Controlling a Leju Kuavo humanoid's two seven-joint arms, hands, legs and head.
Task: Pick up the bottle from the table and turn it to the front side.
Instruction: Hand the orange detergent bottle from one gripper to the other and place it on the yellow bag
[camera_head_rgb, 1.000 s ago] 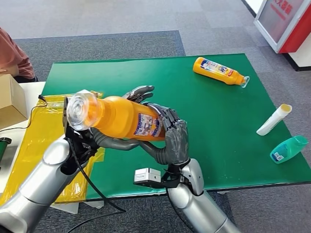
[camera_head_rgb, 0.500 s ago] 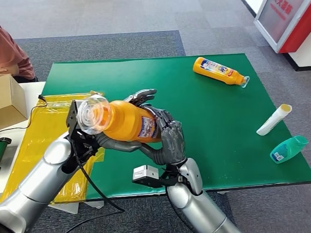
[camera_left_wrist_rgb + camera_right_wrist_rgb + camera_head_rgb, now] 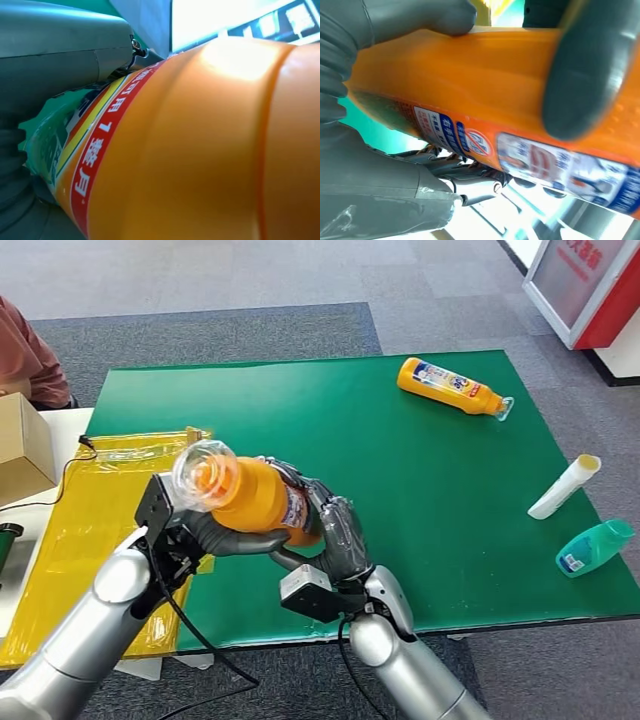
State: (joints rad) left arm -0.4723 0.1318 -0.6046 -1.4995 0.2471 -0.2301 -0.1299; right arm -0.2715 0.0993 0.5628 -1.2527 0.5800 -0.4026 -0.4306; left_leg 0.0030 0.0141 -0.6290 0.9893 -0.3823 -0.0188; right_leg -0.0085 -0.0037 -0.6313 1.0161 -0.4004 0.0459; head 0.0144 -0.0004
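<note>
orange bottle (image 3: 256, 495) held in the air by both robot hands, above the near part of the green counter (image 3: 423, 490)

left robot hand (image 3: 215, 535) is wrapped under the neck end, clear cap toward the camera; right robot hand (image 3: 336, 530) is closed round the base end; a second orange bottle (image 3: 449, 386) lies at the far edge
</note>
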